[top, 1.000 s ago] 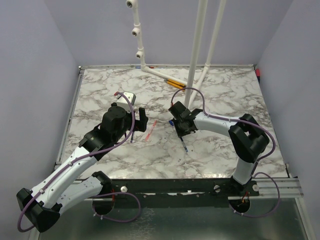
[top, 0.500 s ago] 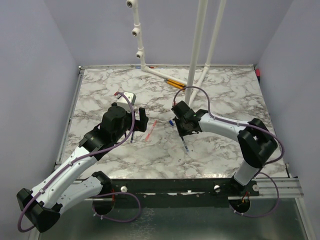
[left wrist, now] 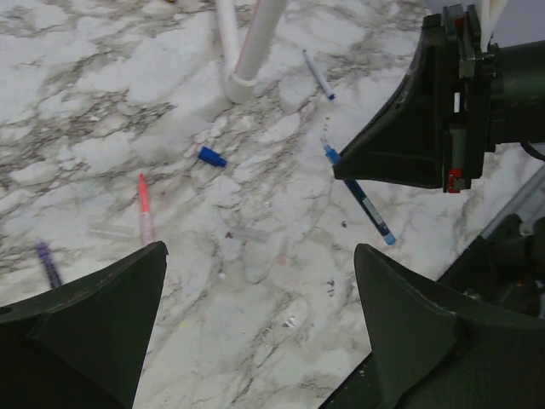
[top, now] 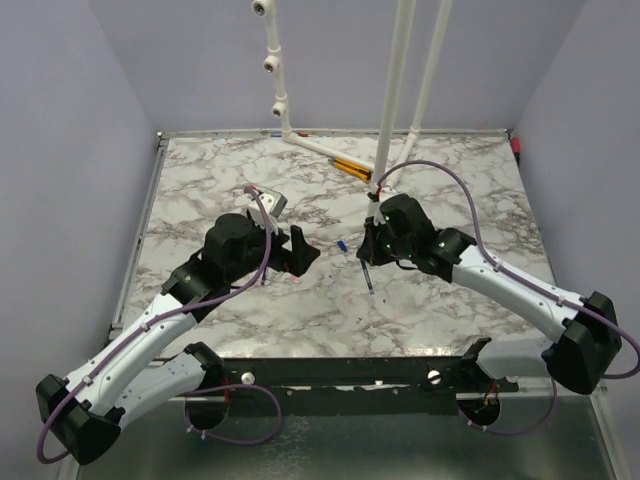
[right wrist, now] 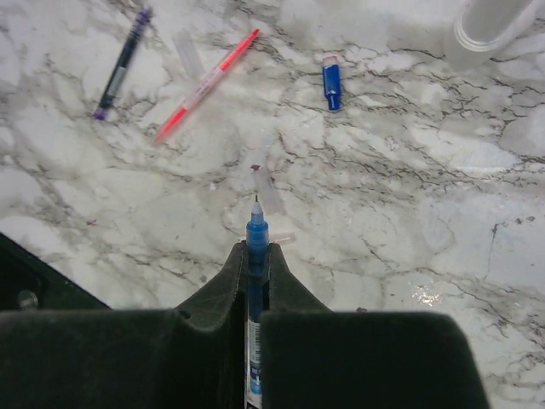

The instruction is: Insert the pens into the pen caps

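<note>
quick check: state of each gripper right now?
Left gripper: open, empty.
Right gripper: closed on the blue pen.

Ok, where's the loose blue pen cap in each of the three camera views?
Top external: the blue cap lies near the picture's centre, just left of the blue pen.
Left wrist: blue cap left of centre, in the upper half.
Right wrist: blue cap near the top, right of centre.
Shared landmark: the blue pen, near the cap in every view.
</note>
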Motion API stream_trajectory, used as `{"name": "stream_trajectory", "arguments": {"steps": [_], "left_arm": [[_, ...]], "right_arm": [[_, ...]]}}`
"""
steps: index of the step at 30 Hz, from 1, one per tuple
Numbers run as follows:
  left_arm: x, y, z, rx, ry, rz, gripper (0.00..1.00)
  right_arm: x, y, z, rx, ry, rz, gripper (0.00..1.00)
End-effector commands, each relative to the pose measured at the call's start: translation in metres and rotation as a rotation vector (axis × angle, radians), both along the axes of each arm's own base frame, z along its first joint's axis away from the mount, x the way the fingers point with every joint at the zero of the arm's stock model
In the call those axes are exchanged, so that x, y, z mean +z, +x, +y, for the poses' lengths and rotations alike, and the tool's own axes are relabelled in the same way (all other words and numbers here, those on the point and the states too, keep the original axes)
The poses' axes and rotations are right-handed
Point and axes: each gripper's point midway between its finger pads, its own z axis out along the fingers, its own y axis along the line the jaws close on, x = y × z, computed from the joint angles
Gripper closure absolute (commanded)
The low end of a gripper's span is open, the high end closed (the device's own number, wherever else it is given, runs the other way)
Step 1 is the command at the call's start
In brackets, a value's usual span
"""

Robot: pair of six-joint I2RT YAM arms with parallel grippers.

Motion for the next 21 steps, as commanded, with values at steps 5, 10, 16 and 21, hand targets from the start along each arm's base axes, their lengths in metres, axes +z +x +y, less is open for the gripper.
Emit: {"name": "stream_trajectory", "arguments": {"steps": [5,10,16,21], "left_arm": [[0.018,-0.041,-0.05,-0.273,-0.3,0.106,0.09],[0.035,-0.058,-0.062,-0.366,-0.453,0.135,0.09],[0.057,-0.077,-0.069,-0.464,-0.639,0.16,0.12],[0.069,-0.088,-0.071,-0.509,-0.675,0.159,0.14]], "right_arm": [[0.059,-0.032,0.028,0.107,0.328,-0.042,0.99],[0.095,-0.048,0.036,0.178,0.499,-0.102,0.99],[0.141,-0.067,0.044,0.26,0.715,-0.163,0.99],[0.174,-0.077,0.048,0.32,0.847,-0.217,0.99]]}}
